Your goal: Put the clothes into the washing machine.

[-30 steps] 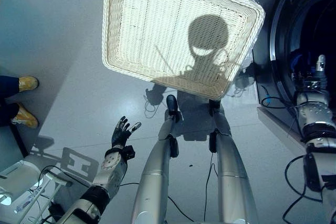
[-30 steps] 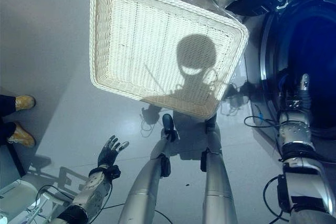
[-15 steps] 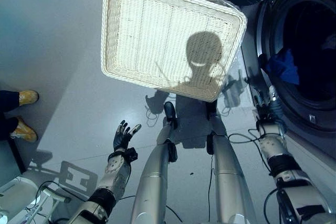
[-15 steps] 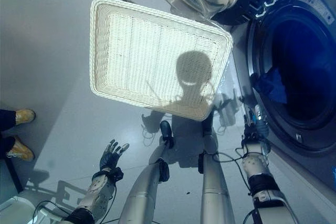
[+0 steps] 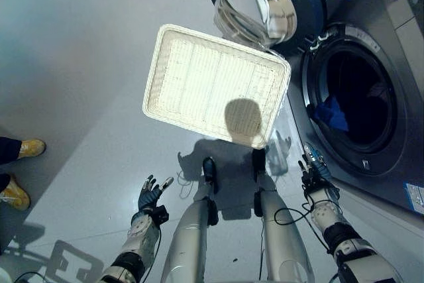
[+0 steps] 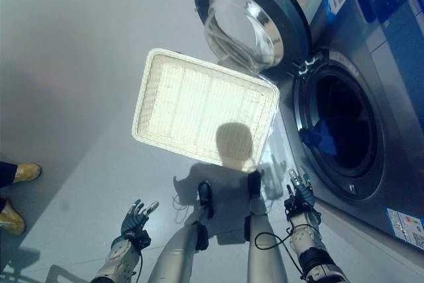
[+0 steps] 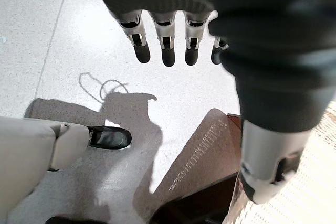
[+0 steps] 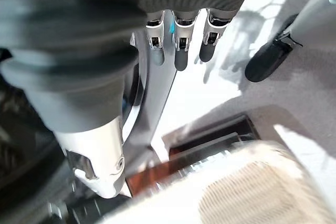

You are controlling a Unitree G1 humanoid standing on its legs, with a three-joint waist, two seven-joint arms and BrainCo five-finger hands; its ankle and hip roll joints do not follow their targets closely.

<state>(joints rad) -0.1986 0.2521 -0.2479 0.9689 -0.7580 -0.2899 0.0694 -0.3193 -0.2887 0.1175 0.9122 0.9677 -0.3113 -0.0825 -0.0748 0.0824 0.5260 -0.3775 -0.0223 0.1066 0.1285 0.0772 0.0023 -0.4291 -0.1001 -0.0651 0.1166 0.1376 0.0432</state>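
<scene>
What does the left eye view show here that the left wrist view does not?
Left eye view alone: the washing machine with its door swung open, blue clothes lying in the drum, the right hand near the opening, and a person's yellow shoes. Left wrist view alone: a dark stand under the basket. Both: the open left hand, the white wicker basket and the grey floor.

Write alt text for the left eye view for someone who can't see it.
An empty white wicker basket sits raised above the grey floor beside a front-loading washing machine whose door is open, with blue clothes inside the drum. The left hand and right hand hang open and empty.
</scene>
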